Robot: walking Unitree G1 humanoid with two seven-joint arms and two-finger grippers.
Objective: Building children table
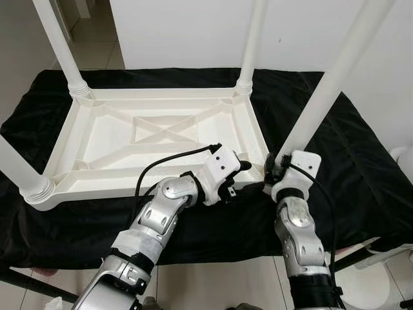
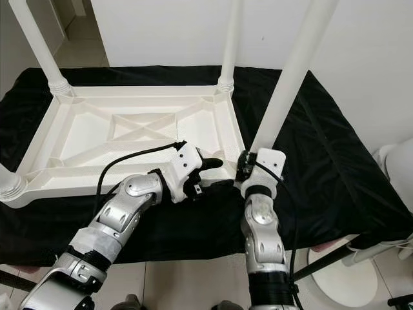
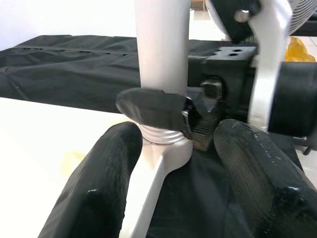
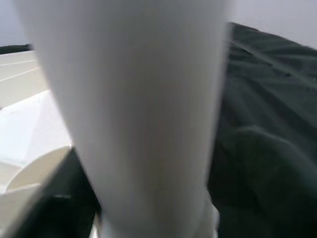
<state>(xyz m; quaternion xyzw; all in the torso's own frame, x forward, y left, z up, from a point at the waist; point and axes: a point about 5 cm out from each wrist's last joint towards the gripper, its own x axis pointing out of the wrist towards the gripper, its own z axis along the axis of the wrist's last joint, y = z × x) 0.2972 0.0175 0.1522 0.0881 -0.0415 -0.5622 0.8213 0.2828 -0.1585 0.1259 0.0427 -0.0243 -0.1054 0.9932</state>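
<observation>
A white plastic children's table point(image 1: 148, 94) lies upside down on a black cloth. Its fourth leg point(image 1: 322, 97) stands at the near right corner, tilted slightly right, threaded base at the socket. My right gripper point(image 1: 271, 171) is shut on the base of this leg; in the left wrist view its black fingers point(image 3: 153, 111) wrap the leg point(image 3: 161, 49) just above the thread. My left gripper point(image 1: 240, 179) is open just left of that corner, its fingers point(image 3: 99, 188) straddling the table's near rim without gripping. The right wrist view has the leg point(image 4: 143, 109) very close up.
Three more legs stand upright in the far left point(image 1: 61, 45), far right point(image 1: 251, 45) and near left point(image 1: 16, 168) corners. The black cloth point(image 1: 361, 161) covers the whole work surface. A white wall rises behind. A white object point(image 1: 381, 271) sits on the floor at lower right.
</observation>
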